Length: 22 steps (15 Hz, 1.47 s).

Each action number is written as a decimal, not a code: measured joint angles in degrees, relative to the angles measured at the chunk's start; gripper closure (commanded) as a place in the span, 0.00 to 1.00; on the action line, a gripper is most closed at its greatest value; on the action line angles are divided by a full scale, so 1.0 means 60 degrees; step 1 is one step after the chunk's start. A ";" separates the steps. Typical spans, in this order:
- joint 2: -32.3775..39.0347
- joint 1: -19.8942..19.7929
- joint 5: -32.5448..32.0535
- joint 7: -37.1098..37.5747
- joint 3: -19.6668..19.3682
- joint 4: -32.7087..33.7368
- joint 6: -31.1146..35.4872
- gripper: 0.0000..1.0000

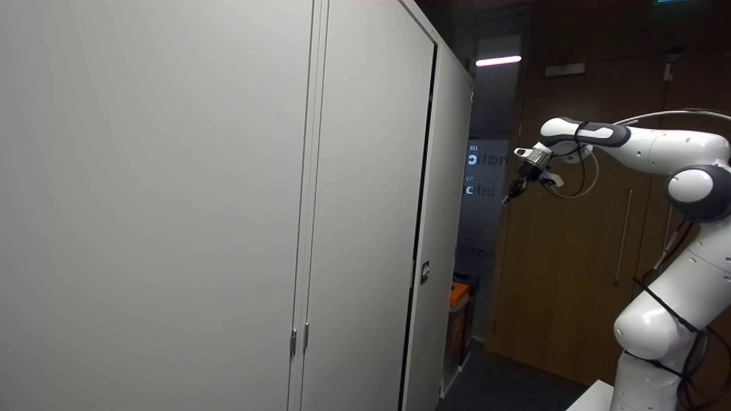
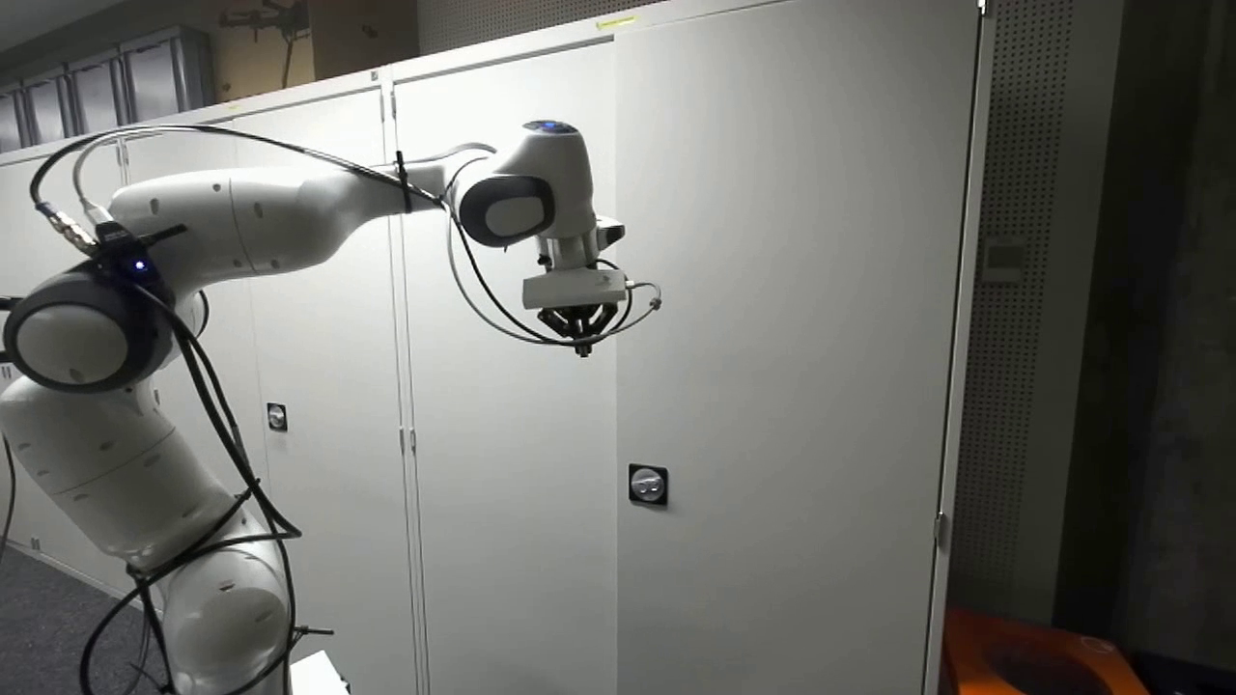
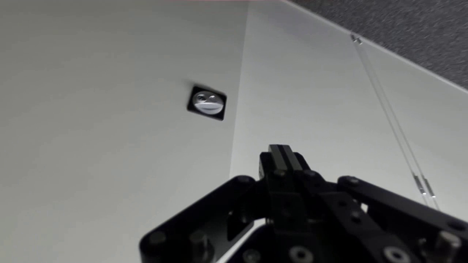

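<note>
Pincer [image 3: 282,149] observed fully closed, fingertips pressed together, with nothing between them. It hangs in the air at the end of the arm [image 2: 217,224], pointing downward, apart from the tall pale cabinets [image 1: 171,200] in an exterior view.

Nearest fitting: a round metal handle [image 3: 207,103] set in a square black plate on the handle door [image 2: 801,338]. In the wrist view it lies beyond the fingertips and to their left; in an exterior view it sits below the pincer and slightly to the right, near the door's edge.

Cabinet condition: a dark gap [image 1: 421,200] runs along that door's edge, next to the neighbouring door [image 2: 512,502]; whether the handle door stands ajar cannot be determined. Interior hidden; contents cannot be verified. A similar handle plate [image 2: 277,417] is fitted to a door further along.

Other containers: above the cabinet line, a row of grey boxes [image 2: 154,82] and a brown box [image 2: 266,48] bearing a dark drone-like shape; contents of both concealed. Beside the cabinets' end stands a bin [image 1: 455,334] with an orange lid [image 1: 458,293]; what it contains is out of sight.
</note>
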 measured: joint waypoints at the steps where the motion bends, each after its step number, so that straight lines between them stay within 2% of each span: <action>1: -0.0187 -0.0001 -0.0175 0.0128 0.0000 -0.0056 -0.0513 0.99; 3: -0.0462 -0.0003 -0.0574 0.0335 0.0008 -0.0153 -0.1214 0.91; 4: -0.0569 -0.0014 -0.0908 0.0468 0.0041 -0.0220 -0.1317 0.97; 6: -0.0738 -0.0120 -0.1651 0.0851 0.0202 -0.0404 -0.1315 1.00; 10: -0.0954 -0.0194 -0.2352 0.2122 0.0410 -0.0796 -0.1152 1.00; 19: -0.1247 -0.0220 -0.2361 0.5754 0.0424 -0.1525 0.1089 1.00; 20: -0.1271 -0.0219 -0.2365 0.6053 0.0426 -0.1603 0.1340 0.85; 21: -0.1286 -0.0219 -0.2366 0.6308 0.0430 -0.1674 0.1567 0.98; 22: -0.1277 -0.0208 -0.2366 0.6358 0.0428 -0.1691 0.1589 0.91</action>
